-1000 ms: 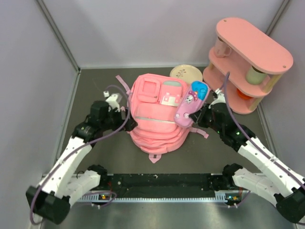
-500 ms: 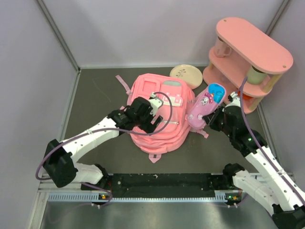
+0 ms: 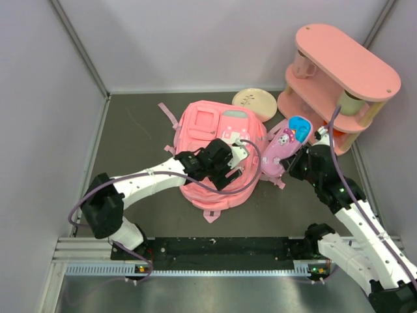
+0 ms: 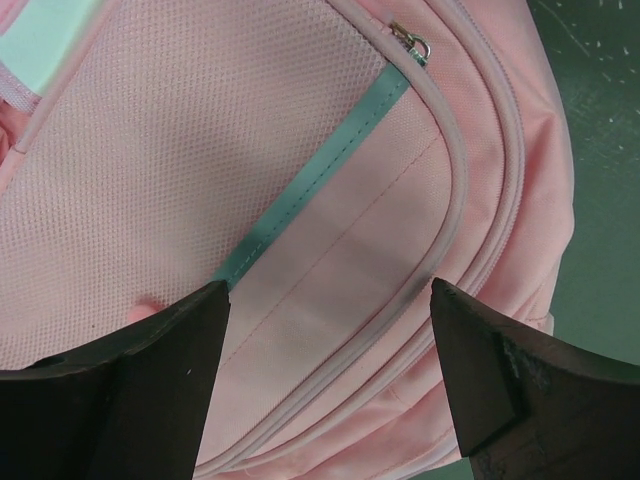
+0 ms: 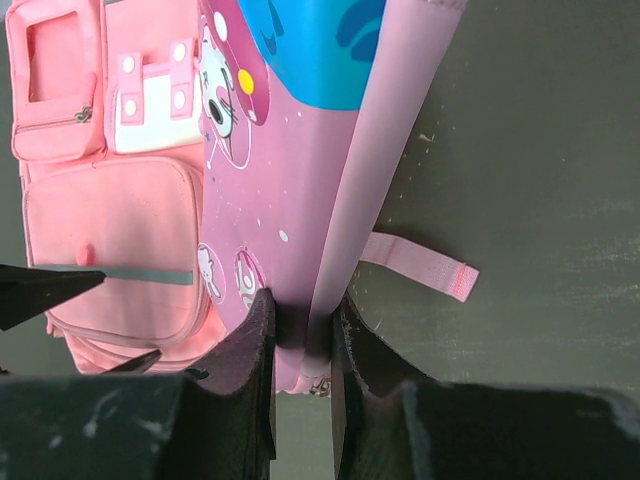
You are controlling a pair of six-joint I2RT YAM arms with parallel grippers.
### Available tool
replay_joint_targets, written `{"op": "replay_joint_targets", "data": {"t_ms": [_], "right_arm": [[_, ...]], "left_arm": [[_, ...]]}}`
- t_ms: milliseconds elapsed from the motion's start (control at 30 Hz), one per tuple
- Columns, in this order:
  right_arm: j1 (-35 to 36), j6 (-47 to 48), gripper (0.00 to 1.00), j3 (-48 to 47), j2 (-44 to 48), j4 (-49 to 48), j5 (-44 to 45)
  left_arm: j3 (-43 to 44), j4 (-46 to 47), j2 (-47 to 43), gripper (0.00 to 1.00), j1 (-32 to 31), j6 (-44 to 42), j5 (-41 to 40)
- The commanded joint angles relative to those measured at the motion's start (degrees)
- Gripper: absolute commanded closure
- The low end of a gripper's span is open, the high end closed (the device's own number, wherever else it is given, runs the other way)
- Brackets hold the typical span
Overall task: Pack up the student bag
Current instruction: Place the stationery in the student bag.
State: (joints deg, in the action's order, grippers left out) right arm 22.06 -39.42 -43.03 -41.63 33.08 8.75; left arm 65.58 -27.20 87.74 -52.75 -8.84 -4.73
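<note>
Left gripper spread wide directly over the student bag; right gripper pinches a pink pouch, bag at its nine o'clock

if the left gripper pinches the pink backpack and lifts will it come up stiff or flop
Likely floppy: the student bag is soft fabric lying slumped with folds at its lower edge, so a pinch by the left gripper would probably lift only a fold. Its woven mesh front should grip well, not slip.
</note>
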Motion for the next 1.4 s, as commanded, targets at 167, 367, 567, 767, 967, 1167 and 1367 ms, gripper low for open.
{"op": "replay_joint_targets", "data": {"t_ms": [167,367,567,767,967,1167,1367], "right_arm": [[-1.41,0.66,1.00,-0.04,1.29,-2.41,-1.55],[-1.41,0.57,1.00,0.75,1.55,-2.32,-1.90],[-1.32,0.48,1.00,1.19,1.64,-2.32,-1.81],[-1.50,0.40,1.00,1.63,1.99,-2.32,-2.77],[-1.41,0.04,1.00,2.07,2.69,-2.32,-3.74],[-1.41,0.04,1.00,2.33,4.10,-2.49,-11.37],[-1.50,-3.46,1.00,3.73,5.76,-1.88,-22.72]], "left_arm": [[2.62,2.33,4.62,0.22,-0.95,-1.36,-4.49],[1.75,4.17,6.21,0.53,-2.09,-1.35,-9.50],[0.78,7.42,4.45,0.94,-2.53,-1.71,-14.42],[1.56,8.91,3.84,1.00,-2.62,-1.09,-17.49],[3.23,9.62,2.70,1.00,-2.53,-1.27,-18.29],[8.40,8.66,1.64,1.00,-2.36,-1.97,-21.72],[14.92,6.37,1.73,1.00,-1.74,-1.62,-22.33]]}}
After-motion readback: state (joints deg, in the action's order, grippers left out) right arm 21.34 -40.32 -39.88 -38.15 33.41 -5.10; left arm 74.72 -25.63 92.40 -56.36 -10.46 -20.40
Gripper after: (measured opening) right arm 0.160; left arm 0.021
